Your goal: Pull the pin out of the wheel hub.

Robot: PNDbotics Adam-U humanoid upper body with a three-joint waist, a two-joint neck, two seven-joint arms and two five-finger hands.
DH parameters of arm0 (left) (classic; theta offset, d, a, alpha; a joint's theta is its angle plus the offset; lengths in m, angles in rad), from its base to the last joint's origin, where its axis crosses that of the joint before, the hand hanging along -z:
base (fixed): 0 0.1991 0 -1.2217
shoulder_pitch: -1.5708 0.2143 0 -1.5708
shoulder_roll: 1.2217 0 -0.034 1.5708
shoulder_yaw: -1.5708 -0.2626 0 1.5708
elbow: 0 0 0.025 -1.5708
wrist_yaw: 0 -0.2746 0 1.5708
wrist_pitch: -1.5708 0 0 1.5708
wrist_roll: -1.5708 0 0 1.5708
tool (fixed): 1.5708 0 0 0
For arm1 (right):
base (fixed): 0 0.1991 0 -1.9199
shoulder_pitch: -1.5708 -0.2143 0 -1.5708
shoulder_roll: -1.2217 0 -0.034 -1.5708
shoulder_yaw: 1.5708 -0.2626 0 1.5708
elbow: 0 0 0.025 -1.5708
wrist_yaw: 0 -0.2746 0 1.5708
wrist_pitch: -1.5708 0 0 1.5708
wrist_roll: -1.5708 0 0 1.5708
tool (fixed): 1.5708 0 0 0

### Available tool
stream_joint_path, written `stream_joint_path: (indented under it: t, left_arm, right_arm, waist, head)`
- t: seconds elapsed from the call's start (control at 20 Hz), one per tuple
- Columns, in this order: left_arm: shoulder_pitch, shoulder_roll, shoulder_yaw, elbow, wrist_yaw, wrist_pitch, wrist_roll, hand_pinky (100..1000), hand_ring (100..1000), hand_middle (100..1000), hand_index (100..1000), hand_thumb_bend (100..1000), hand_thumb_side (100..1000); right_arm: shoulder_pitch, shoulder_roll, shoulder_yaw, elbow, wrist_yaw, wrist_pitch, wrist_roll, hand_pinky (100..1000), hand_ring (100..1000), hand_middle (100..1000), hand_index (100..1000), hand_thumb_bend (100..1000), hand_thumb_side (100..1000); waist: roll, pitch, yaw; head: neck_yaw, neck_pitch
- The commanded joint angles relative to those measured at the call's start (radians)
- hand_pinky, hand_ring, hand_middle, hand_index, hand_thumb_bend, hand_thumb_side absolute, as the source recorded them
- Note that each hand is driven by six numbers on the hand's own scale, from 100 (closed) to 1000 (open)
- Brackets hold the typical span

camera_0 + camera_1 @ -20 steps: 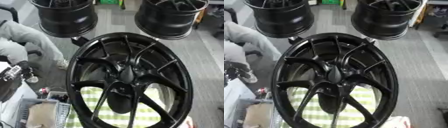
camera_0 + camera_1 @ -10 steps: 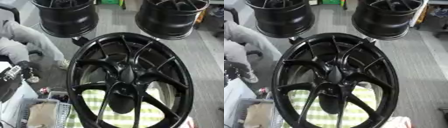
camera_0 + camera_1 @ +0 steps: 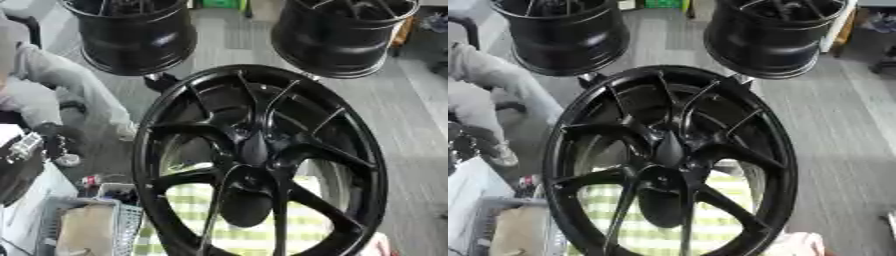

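Black wheel (image 3: 262, 165) lies flat, filling the middle of the view, face toward the camera, its hub (image 3: 254, 150) at centre where the spokes meet. It sits over a green-and-white checked cloth (image 3: 262, 225) on the worktop. The pin cannot be made out: the hub shows only a dark tapered shape at its middle, which may or may not be it.

Neither robot hand shows in either view, so whether fingers are apart or together cannot be told. A dark jointed shape (image 3: 22, 155) at the left edge is unclear.

2 more black wheels (image 3: 562, 35) (image 3: 772, 35) stand beyond on the grey floor. A basket (image 3: 83, 225) sits at the worktop's near left corner.

Risks, as judged:
- Wheel lies flat with no visible clamp; a sideways tug on the pin could shift it.
- Black pin against black hub: easy to grasp a spoke instead.
- Pulling off-axis may jam the pin.

No brand, label or legible writing seen.
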State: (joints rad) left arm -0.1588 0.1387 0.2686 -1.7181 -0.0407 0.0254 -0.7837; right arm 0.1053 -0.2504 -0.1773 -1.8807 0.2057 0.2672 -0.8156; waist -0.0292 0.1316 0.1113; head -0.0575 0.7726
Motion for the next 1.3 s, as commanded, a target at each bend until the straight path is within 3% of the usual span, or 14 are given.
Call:
stream_joint_path:
  t: [0.05, 0.25, 0.55, 1.3]
  left_arm:
    - [-0.010, 0.007, -0.002, -0.011, 0.008, -0.004, -0.004, 741, 603, 617, 733, 100, 927]
    - [-0.007, 0.006, -0.004, -0.008, 0.005, -0.004, -0.007, 740, 603, 617, 733, 100, 932]
    - [-0.007, 0.004, -0.007, -0.007, 0.006, -0.006, -0.012, 741, 607, 617, 730, 100, 931]
    - [-0.005, 0.001, -0.009, -0.005, 0.004, -0.008, -0.019, 742, 609, 618, 729, 100, 934]
  right_arm:
    - [-0.020, 0.020, 0.040, 0.010, -0.034, -0.051, -0.006, 572, 612, 673, 913, 100, 525]
    - [-0.044, 0.041, 0.076, 0.047, -0.066, -0.110, 0.001, 571, 610, 667, 910, 100, 537]
    - [-0.071, 0.060, 0.110, 0.090, -0.087, -0.157, 0.014, 568, 604, 655, 897, 100, 551]
    - [-0.083, 0.065, 0.128, 0.119, -0.093, -0.172, 0.029, 566, 600, 645, 887, 100, 569]
  waist:
    - [0.003, -0.005, 0.001]
    - [0.003, -0.002, 0.001]
    - [0.005, -0.002, 0.001]
    - [0.008, -0.003, -0.001]
  head:
    - [-0.004, -0.003]
    - [-0.005, -0.003]
    - [-0.005, -0.003]
    - [-0.006, -0.003]
